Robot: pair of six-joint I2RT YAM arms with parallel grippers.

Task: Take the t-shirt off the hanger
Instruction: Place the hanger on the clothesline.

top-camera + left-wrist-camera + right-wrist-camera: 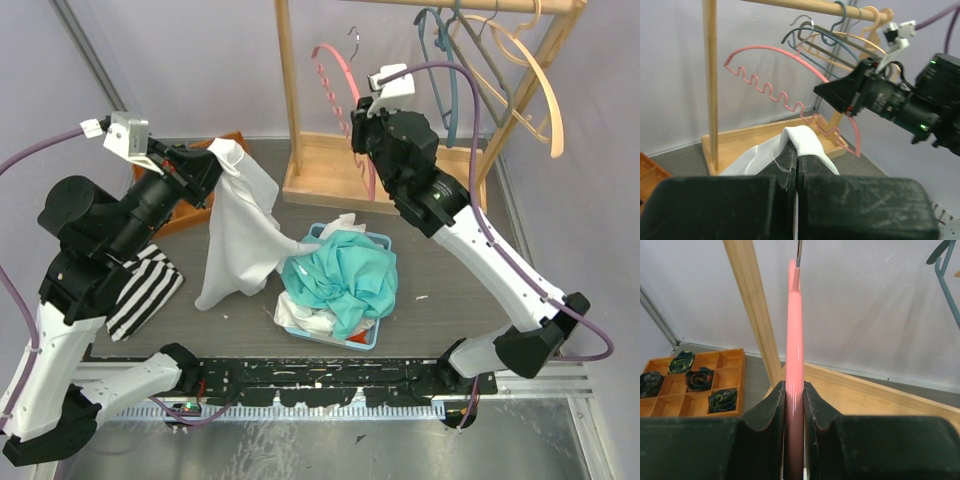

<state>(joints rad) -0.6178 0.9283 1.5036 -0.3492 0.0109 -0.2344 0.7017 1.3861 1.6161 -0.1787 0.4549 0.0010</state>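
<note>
A white t-shirt [238, 235] hangs free from my left gripper [213, 160], which is shut on its top edge; its lower end rests on the table. In the left wrist view the cloth [802, 142] folds over the closed fingertips. My right gripper [360, 130] is shut on a pink hanger [336, 75] and holds it up beside the wooden rack. In the right wrist view the pink hanger [794, 315] runs straight up between the fingers. In the left wrist view the pink hanger [775, 55] is bare.
A wooden rack [330, 170] with several other hangers [500, 60] stands at the back. A blue basket [372, 334] of teal and white clothes sits centre front. A striped cloth [145, 285] lies at left, next to an orange tray [695, 380] of rolled socks.
</note>
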